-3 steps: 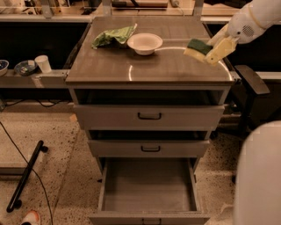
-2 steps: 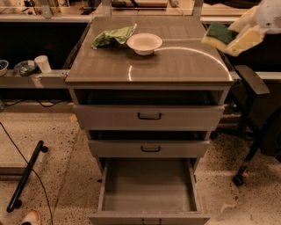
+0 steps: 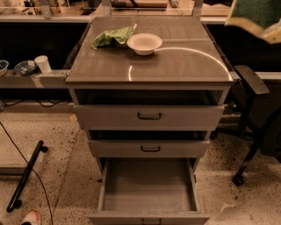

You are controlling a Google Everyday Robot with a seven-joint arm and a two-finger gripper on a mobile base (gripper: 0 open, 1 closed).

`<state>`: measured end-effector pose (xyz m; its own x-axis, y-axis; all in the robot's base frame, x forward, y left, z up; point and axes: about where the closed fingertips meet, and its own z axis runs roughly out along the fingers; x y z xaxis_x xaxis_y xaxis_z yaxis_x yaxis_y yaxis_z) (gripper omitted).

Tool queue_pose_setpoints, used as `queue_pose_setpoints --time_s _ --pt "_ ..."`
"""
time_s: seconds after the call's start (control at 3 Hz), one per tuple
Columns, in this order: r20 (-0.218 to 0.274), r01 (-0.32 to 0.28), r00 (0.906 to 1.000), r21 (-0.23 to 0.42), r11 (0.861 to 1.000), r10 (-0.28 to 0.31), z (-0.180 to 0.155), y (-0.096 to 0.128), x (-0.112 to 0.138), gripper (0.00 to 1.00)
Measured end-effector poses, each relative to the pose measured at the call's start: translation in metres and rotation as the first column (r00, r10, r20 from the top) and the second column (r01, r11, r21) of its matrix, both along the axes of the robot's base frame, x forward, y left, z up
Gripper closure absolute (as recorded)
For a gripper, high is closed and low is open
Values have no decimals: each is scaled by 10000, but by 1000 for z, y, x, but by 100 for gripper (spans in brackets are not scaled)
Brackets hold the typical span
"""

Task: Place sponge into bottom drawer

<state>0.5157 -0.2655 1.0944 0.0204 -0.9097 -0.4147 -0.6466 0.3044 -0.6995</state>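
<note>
The sponge (image 3: 260, 9), dark green on yellow foam, hangs in the air at the top right corner, above and to the right of the cabinet top, and is cut off by the frame edge. My gripper (image 3: 263, 31) is shut on it there; only pale finger parts show around it. The bottom drawer (image 3: 149, 190) is pulled out at the foot of the cabinet, with a plain grey inside that holds nothing. It lies well below and to the left of the gripper.
A white bowl (image 3: 145, 43) and a light green cloth (image 3: 113, 36) lie at the back of the cabinet top (image 3: 175, 66). The two upper drawers stand slightly ajar. A black chair (image 3: 257, 92) stands right of the cabinet. A cup (image 3: 42, 63) sits on a left shelf, and a black bar (image 3: 26, 176) lies on the floor.
My gripper has carried the sponge from above the cabinet's right edge, up and to the right, closer to the camera. The arm has mostly left the view.
</note>
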Motion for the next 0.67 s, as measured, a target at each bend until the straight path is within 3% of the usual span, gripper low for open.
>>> queue_pose_setpoints --time_s 0.33,0.67 --pt "-592 -154 9981 -122 9998 147 -30 14 -14 100" --pt "-515 -700 9962 36 9975 701 -41 33 -17 100"
